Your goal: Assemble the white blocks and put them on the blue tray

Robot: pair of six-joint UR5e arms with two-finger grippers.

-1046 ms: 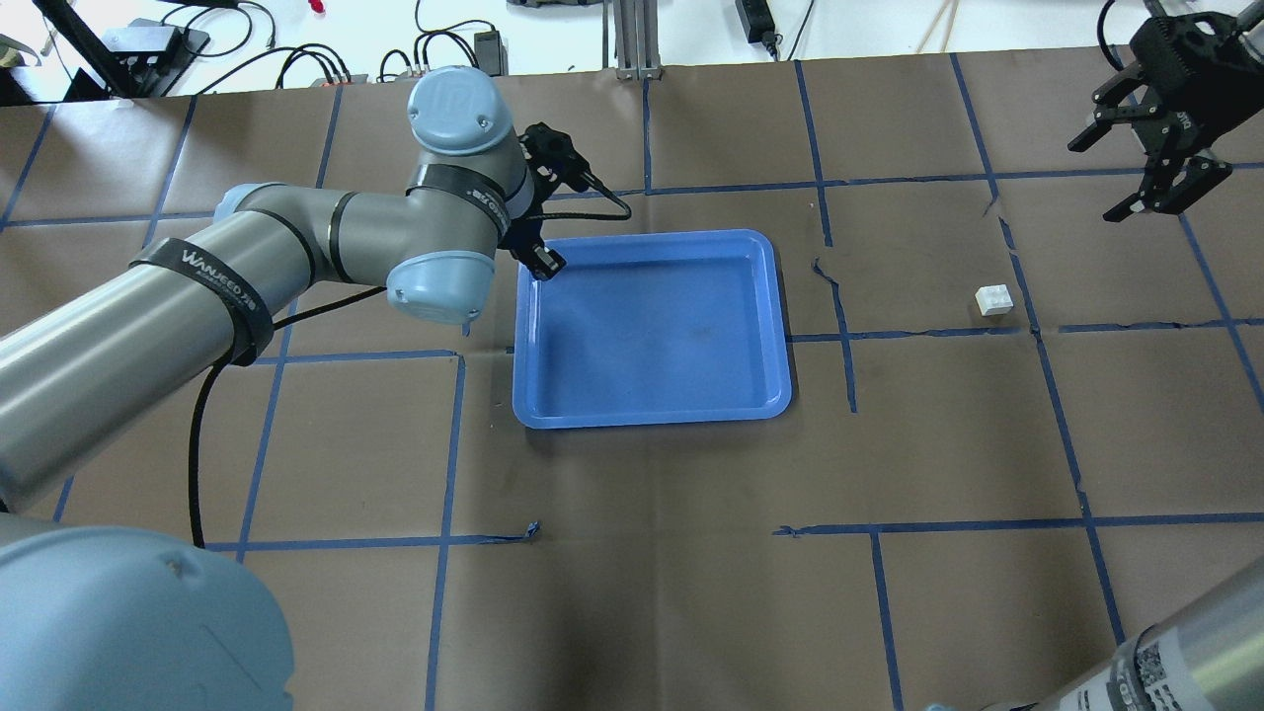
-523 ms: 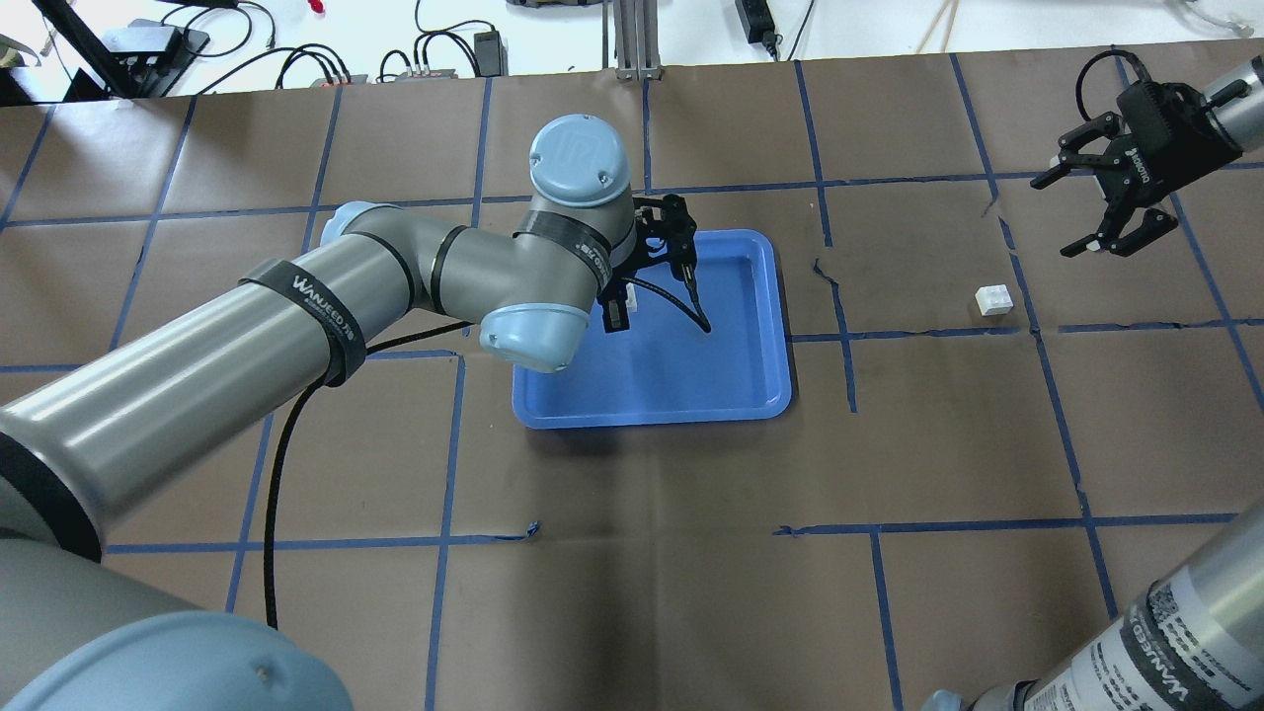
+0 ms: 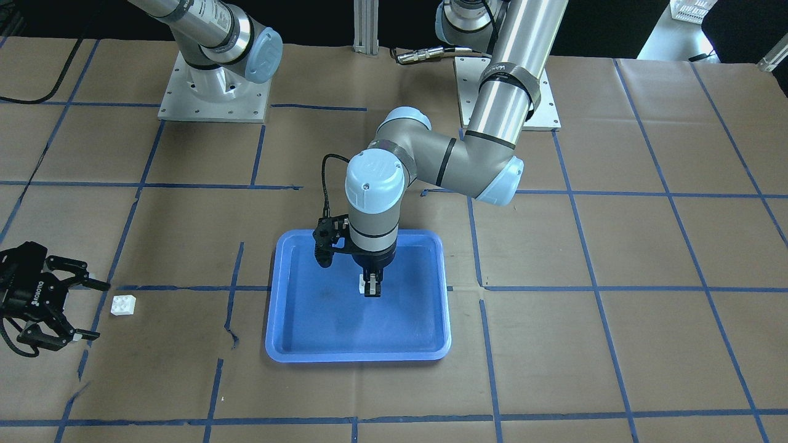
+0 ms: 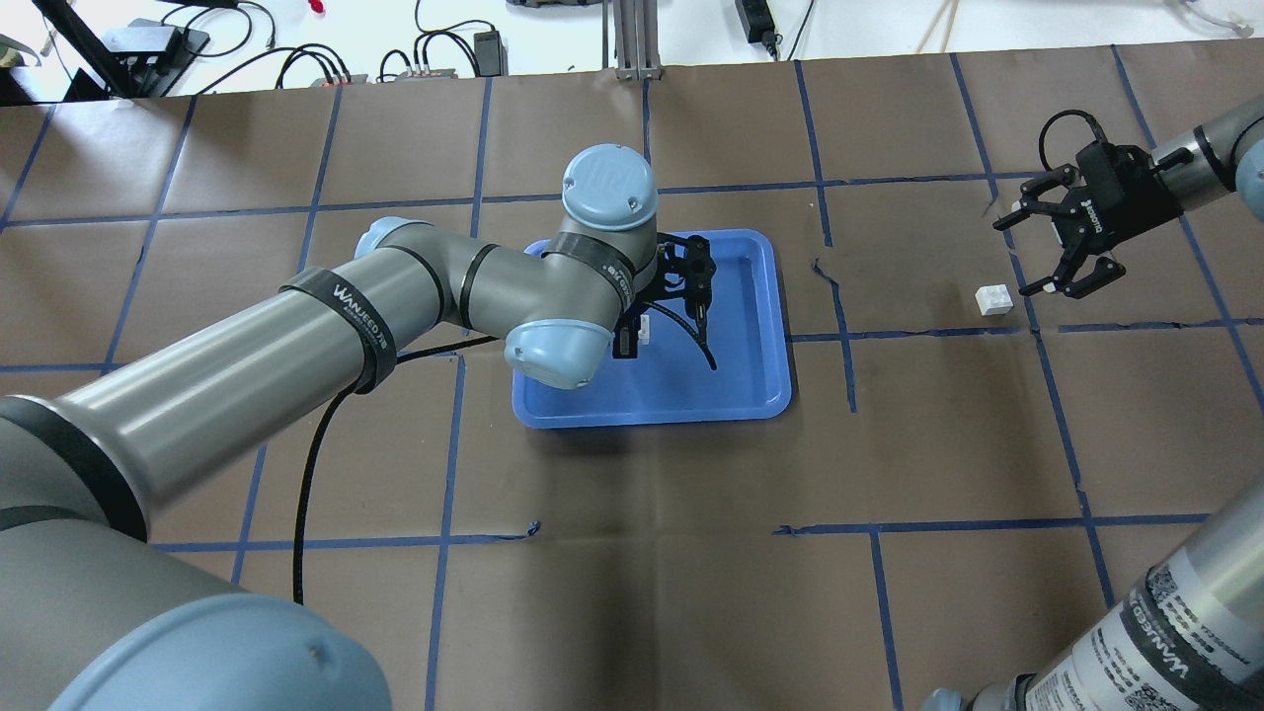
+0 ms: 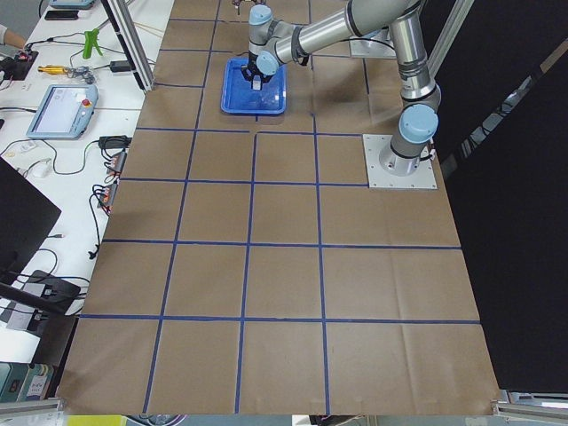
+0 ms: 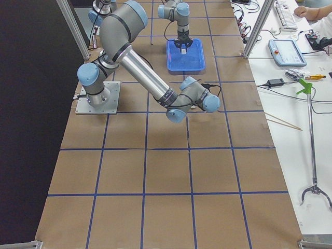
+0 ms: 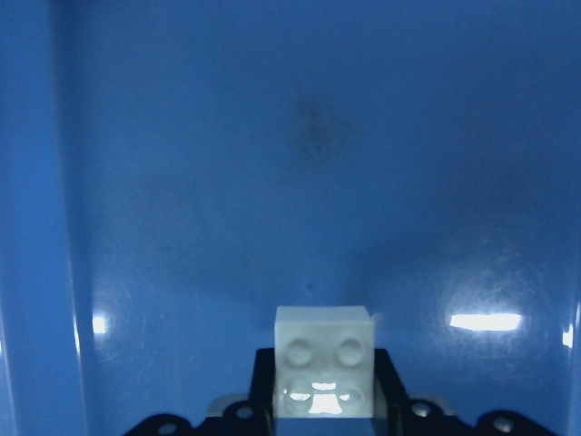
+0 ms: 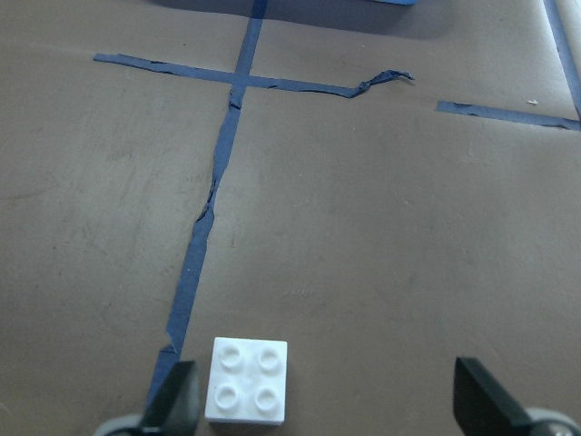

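Note:
The blue tray (image 4: 770, 395) lies mid-table, also in the front view (image 3: 289, 344). My left gripper (image 4: 632, 338) hangs over the tray's inside, shut on one white block (image 3: 362, 283). The left wrist view shows that block (image 7: 324, 363) between the fingers, studs toward the camera, above the tray floor (image 7: 272, 182). The other white block (image 4: 993, 299) sits on the brown paper, right of the tray. My right gripper (image 4: 1017, 257) is open, just beyond that block. In the right wrist view the block (image 8: 248, 380) lies between the fingers, close to the left fingertip (image 8: 177, 404).
Brown paper with a blue tape grid covers the table; the tape is torn and lifted near the loose block (image 8: 386, 77). Arm base plates (image 3: 212, 92) stand at the robot's side. Cables and power supplies (image 4: 434, 59) lie past the far edge.
My left arm has swung right from the tray's far left corner to over its middle, carrying the white block. My right gripper has come down and left toward the loose block.

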